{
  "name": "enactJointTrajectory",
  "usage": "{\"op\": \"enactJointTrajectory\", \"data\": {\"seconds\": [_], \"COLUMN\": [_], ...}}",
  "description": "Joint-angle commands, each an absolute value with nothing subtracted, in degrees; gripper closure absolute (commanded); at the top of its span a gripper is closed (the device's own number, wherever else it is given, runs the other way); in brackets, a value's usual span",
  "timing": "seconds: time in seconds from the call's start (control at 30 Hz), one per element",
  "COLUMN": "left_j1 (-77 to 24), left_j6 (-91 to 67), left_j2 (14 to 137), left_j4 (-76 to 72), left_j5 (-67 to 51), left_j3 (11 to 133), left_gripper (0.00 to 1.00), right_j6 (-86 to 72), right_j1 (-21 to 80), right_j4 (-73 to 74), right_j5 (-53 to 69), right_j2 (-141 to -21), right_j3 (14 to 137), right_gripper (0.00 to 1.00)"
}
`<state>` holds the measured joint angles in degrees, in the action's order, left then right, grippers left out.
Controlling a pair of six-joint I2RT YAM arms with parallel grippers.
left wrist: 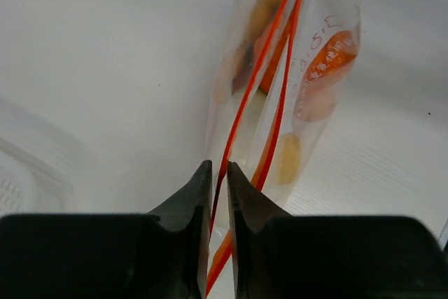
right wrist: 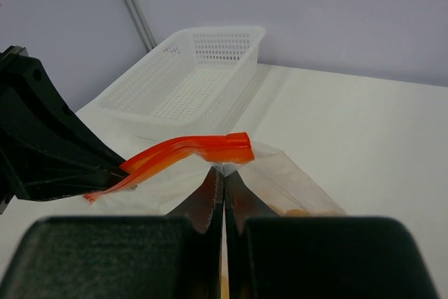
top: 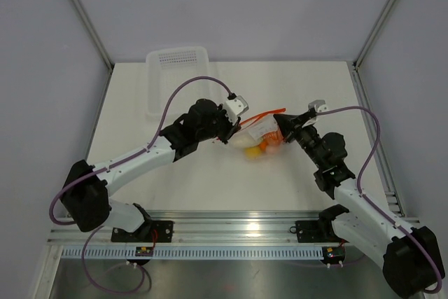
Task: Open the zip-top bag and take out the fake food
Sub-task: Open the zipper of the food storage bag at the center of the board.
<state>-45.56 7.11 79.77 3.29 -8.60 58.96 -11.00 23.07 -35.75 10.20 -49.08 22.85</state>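
The clear zip-top bag (top: 262, 131) hangs between my two grippers at mid table, its red-orange zipper strip (top: 257, 117) on top. Orange, yellow and white fake food (top: 257, 148) sits in its bottom. My left gripper (top: 234, 131) is shut on one lip of the bag at the zipper (left wrist: 241, 113). My right gripper (top: 280, 122) is shut on the bag's plastic just under the strip's end (right wrist: 231, 148). In the left wrist view the two red tracks run apart, and orange pieces (left wrist: 329, 61) show through the plastic.
A white perforated basket (top: 176, 75) stands at the back left, also in the right wrist view (right wrist: 189, 78). Metal frame posts rise at both back corners. An aluminium rail runs along the near edge (top: 238, 232).
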Motion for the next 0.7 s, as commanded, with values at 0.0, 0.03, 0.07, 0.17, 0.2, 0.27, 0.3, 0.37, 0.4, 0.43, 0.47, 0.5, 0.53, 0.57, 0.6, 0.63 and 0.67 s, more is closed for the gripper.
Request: {"op": "enactJointTrajectory", "data": {"seconds": [0.0, 0.03, 0.07, 0.17, 0.2, 0.27, 0.3, 0.37, 0.4, 0.43, 0.47, 0.5, 0.53, 0.57, 0.6, 0.63, 0.67], "left_j1": [-46.1, -46.1, -46.1, -46.0, -46.0, -45.9, -45.7, -45.3, -44.7, -44.4, -43.9, -42.6, -42.1, -41.5, -40.1, -39.6, -38.9], "left_j6": [7.2, 6.9, 6.3, 4.8, 4.4, 2.7, 2.1, 0.4, -1.4, -2.4, -3.9, -4.3, -5.0, -6.4, -6.9, -7.8, -8.2], "left_j2": [80.0, 79.7, 79.5, 78.1, 77.7, 76.4, 75.9, 74.5, 74.0, 73.5, 72.3, 71.7, 71.3, 70.6, 69.4, 68.6, 67.9], "left_j4": [3.3, 4.0, 4.1, 4.1, 4.1, 4.0, 4.0, 3.7, 3.9, 3.9, 3.9, 3.8, 3.8, 3.8, 3.9, 3.7, 3.7], "left_j5": [-12.6, -12.2, -11.3, -6.7, -6.1, -3.4, -2.6, -0.3, 1.7, 3.2, 4.5, 4.7, 5.4, 6.7, 6.8, 6.8, 8.0], "left_j3": [62.6, 62.6, 62.5, 61.4, 61.2, 60.5, 60.3, 59.6, 59.3, 59.0, 58.4, 57.8, 57.5, 56.7, 56.3, 55.8, 54.8], "left_gripper": [0.93, 0.96, 0.99, 1.00, 1.00, 1.00, 1.00, 1.00, 1.00, 1.00, 1.00, 1.00, 1.00, 1.00, 1.00, 1.00, 1.00], "right_j6": [-12.0, -12.4, -12.7, -15.5, -16.4, -19.1, -20.4, -25.8, -27.4, -28.9, -31.1, -31.3, -31.2, -31.1, -30.8, -30.2, -29.4], "right_j1": [22.8, 22.8, 22.8, 22.8, 22.8, 22.8, 22.8, 22.8, 22.8, 23.2, 23.6, 24.3, 26.9, 28.2, 30.0, 32.6, 34.0], "right_j4": [-37.3, -36.2, -34.8, -30.9, -30.1, -28.8, -26.7, -22.3, -20.4, -18.3, -14.8, -14.1, -13.5, -12.2, -12.1, -12.0, -11.5], "right_j5": [10.7, 9.4, 8.4, 6.4, 5.9, 6.1, 5.2, 3.7, 3.5, 3.6, 3.7, 3.8, 2.9, 0.9, -2.6, -3.4, -4.1], "right_j2": [-50.7, -51.6, -52.0, -52.4, -52.1, -51.3, -51.2, -51.2, -51.4, -52.2, -52.6, -52.9, -53.3, -53.3, -53.3, -53.6, -54.0], "right_j3": [26.0, 27.1, 27.8, 29.5, 29.8, 30.9, 31.4, 33.3, 34.3, 36.8, 38.0, 39.1, 40.1, 40.5, 40.8, 41.5, 42.0], "right_gripper": [0.97, 0.91, 0.74, 0.57, 0.55, 0.53, 0.53, 0.52, 0.52, 0.50, 0.50, 0.49, 0.45, 0.42, 0.39, 0.35, 0.33]}}
